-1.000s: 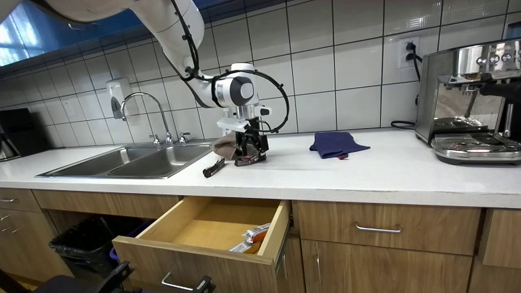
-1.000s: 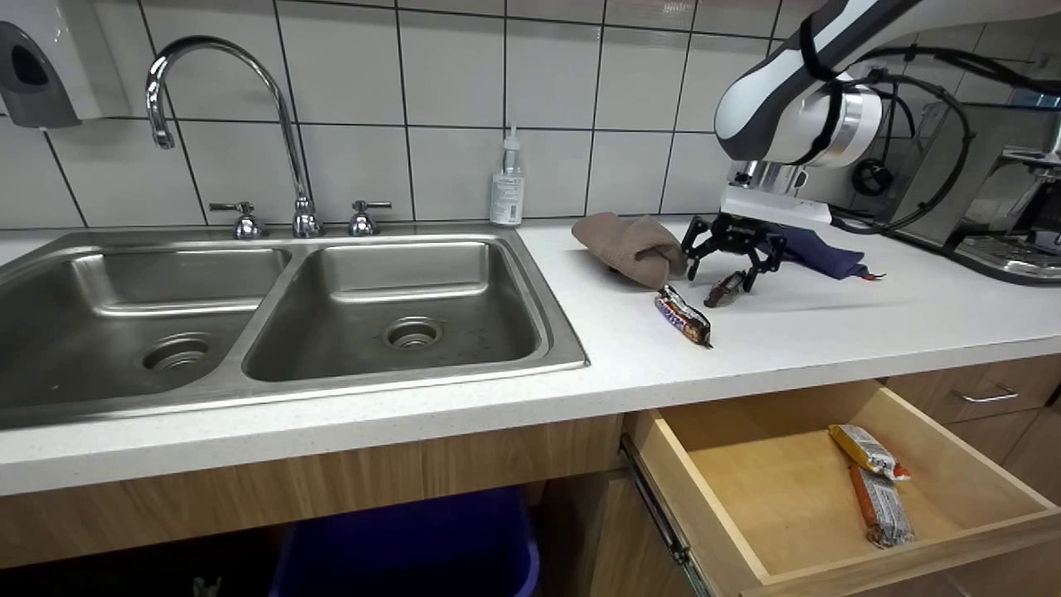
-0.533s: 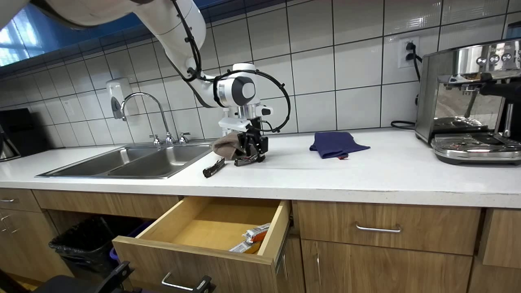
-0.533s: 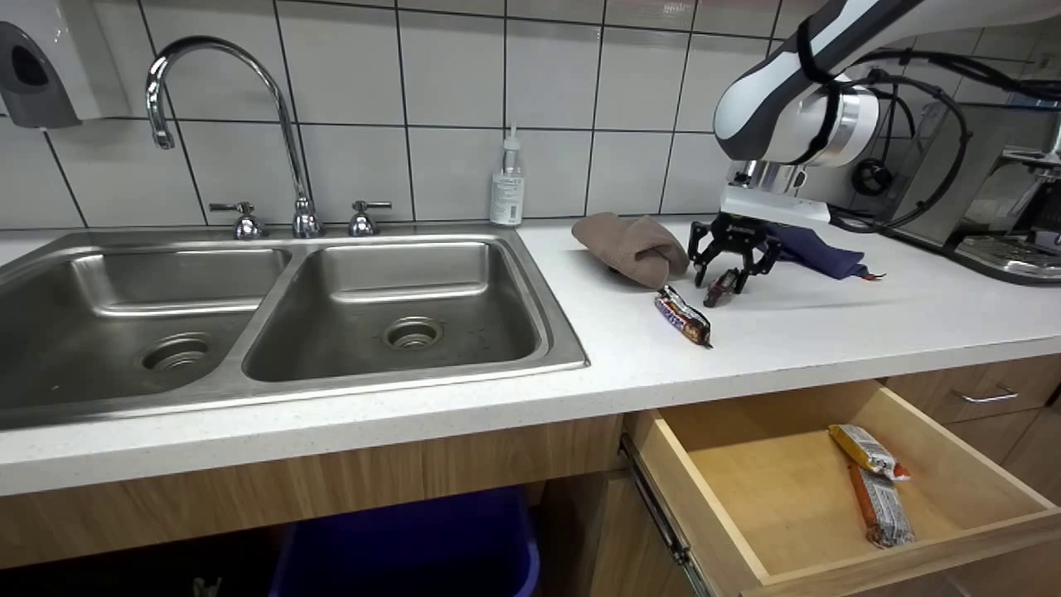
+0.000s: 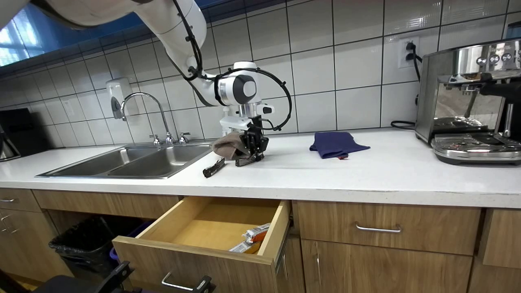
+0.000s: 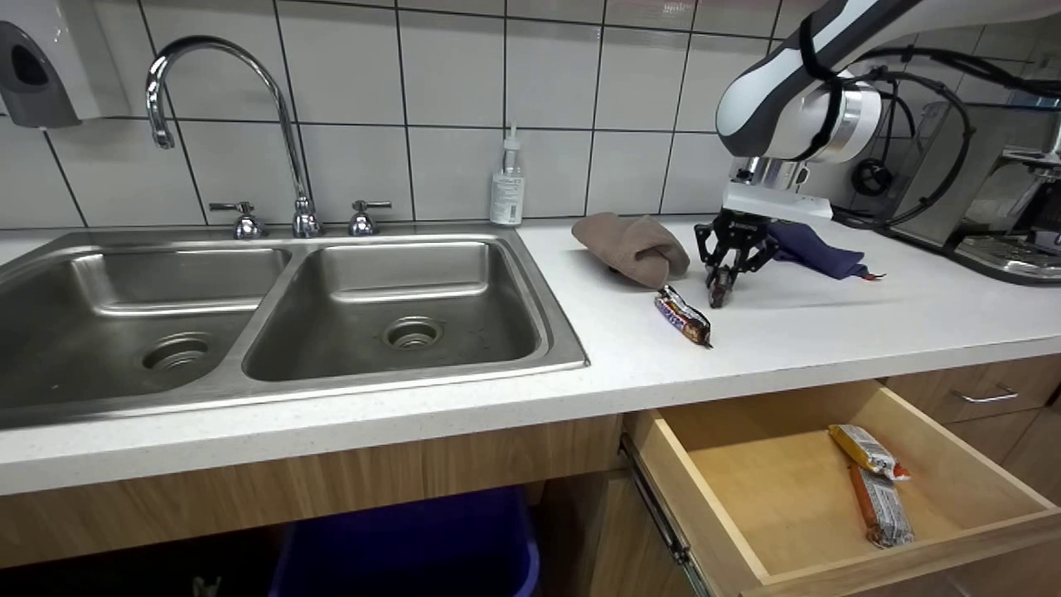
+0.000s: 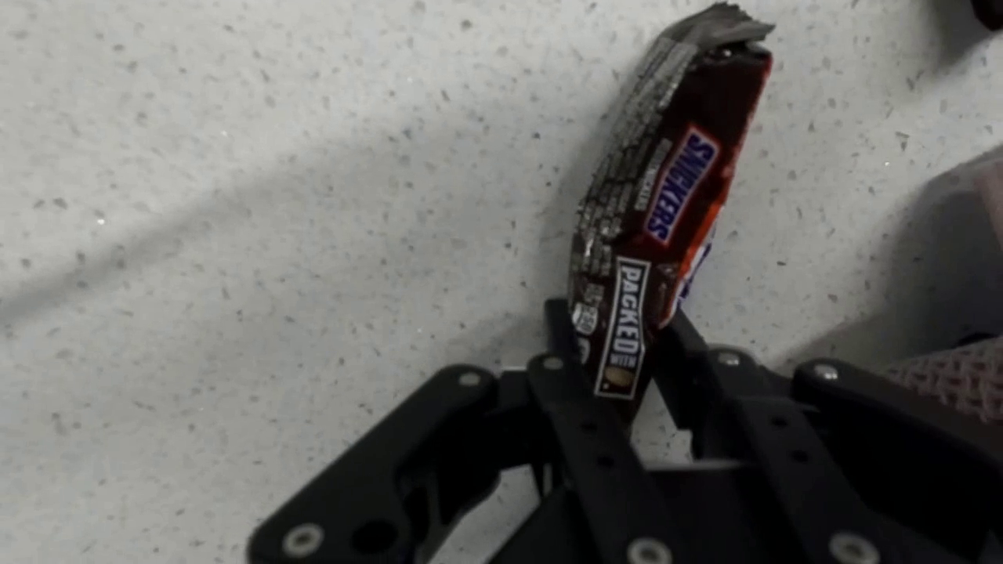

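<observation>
Where the black two-fingered gripper (image 7: 617, 333) stood: low over the white speckled countertop (image 5: 293, 179); its slim black fingers (image 7: 686, 368) were still closing around one end of a dark-brown foil-wrapped Snickers bar (image 7: 654, 223);
Snickers bar's place: at the countertop, near a folded brown cloth (image 6: 634, 249); whether its end between the fingers touched the surface could not be told;
Grip: not yet done;
Lift: not done, judging by how low the bar sat;
Loose dark glossy-wrapped bar (image 6: 683, 317): lay on the countertop, apart from the fingers;
Open pale-wood drawer (image 6: 767, 489): held a yellow wrapped bar (image 6: 864, 450) and, touching it, an orange-and-silver wrapped bar (image 6: 881, 507);
Snickers bar's long axis: in the wrist view, it ran up from between the fingers and slightly rightward, bowed a little;
Free end: pointed away from the gripper; in an exterior view, toward the steel double-bowl sink (image 5: 175, 158).
</observation>
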You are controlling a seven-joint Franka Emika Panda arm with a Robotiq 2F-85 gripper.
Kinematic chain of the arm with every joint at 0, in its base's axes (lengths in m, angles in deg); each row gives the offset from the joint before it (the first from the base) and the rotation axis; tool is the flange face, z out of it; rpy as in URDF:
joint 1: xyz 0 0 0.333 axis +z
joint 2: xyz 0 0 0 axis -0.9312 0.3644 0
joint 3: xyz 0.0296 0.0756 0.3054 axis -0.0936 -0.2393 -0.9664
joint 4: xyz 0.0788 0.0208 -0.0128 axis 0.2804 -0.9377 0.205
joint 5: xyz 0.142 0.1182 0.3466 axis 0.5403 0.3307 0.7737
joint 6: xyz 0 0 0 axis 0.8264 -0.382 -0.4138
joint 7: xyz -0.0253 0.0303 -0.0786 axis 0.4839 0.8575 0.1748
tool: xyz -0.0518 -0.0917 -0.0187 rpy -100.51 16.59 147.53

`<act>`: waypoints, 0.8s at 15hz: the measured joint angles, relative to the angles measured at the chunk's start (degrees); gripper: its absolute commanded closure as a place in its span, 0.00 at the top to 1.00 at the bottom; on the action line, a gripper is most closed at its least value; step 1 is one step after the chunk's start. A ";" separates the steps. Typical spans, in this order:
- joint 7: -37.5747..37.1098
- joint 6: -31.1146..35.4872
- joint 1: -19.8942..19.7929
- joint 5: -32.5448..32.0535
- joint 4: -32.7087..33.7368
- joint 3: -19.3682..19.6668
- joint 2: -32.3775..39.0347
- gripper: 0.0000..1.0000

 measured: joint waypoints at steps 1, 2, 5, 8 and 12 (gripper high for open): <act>0.00 0.04 0.00 0.00 0.00 -0.02 -0.02 0.06; 0.00 0.08 0.00 0.00 -0.01 -0.06 -0.07 0.06; 0.01 0.32 0.03 0.00 -0.74 -0.15 -0.85 0.06; 0.02 1.18 0.06 0.02 -3.36 -0.28 -2.91 0.06; 0.03 3.71 0.24 0.03 -9.57 -0.38 -7.00 0.06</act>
